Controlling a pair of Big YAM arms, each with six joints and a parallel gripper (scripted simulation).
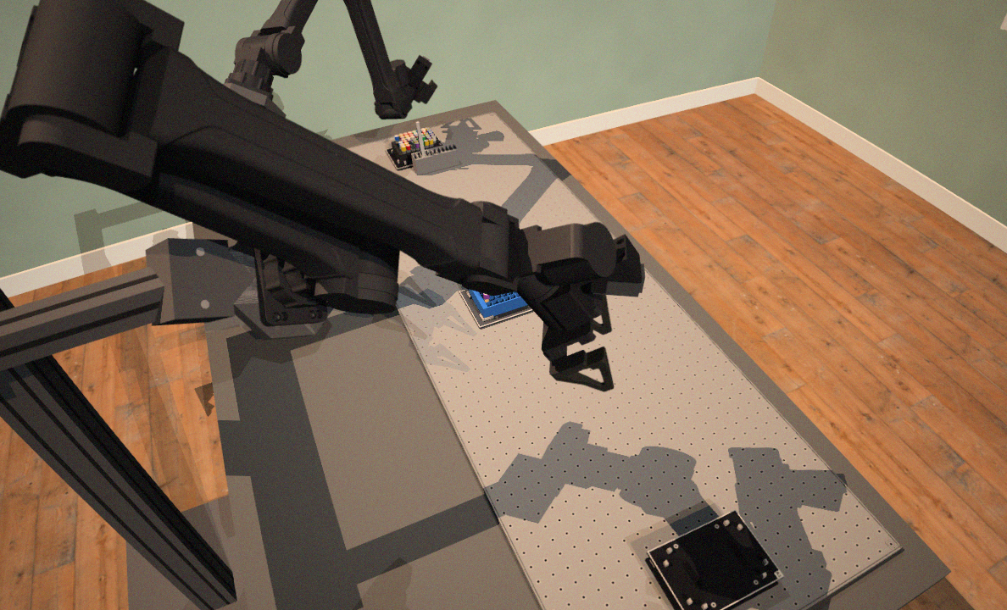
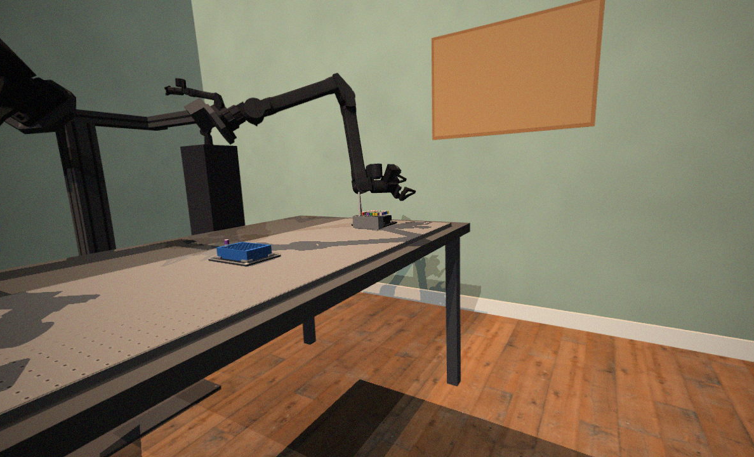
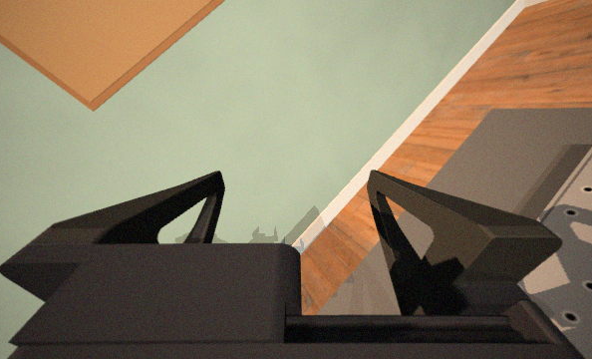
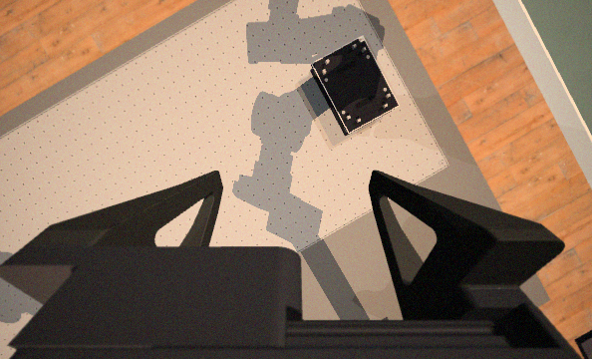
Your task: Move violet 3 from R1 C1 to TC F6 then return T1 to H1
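The vial rack R1 [image 1: 399, 152] [image 2: 391, 218] holds coloured caps at the table's far end. Beside it, the grey holder H1 [image 1: 440, 159] [image 2: 369, 223] stands upright with the thin forceps T1 [image 1: 418, 133] [image 2: 360, 203] rising from it; their tips are hidden. The blue carrier TC [image 1: 503, 307] [image 2: 244, 254] sits mid-table, partly hidden by the right arm in the top view. One violet cap [image 2: 226, 242] rises at its back corner; its well name is unreadable. My left gripper [image 2: 410, 186] [image 3: 295, 179] is open and empty, above the R1 end. My right gripper [image 1: 610, 357] [image 4: 295, 179] is open and empty, high above the table.
A black plate with small pale pegs [image 1: 708, 565] [image 4: 356, 87] lies at the table's near end in the top view. The right arm spans across that view above TC. A corkboard [image 2: 516, 73] [image 3: 92, 45] hangs on the wall beyond the left arm.
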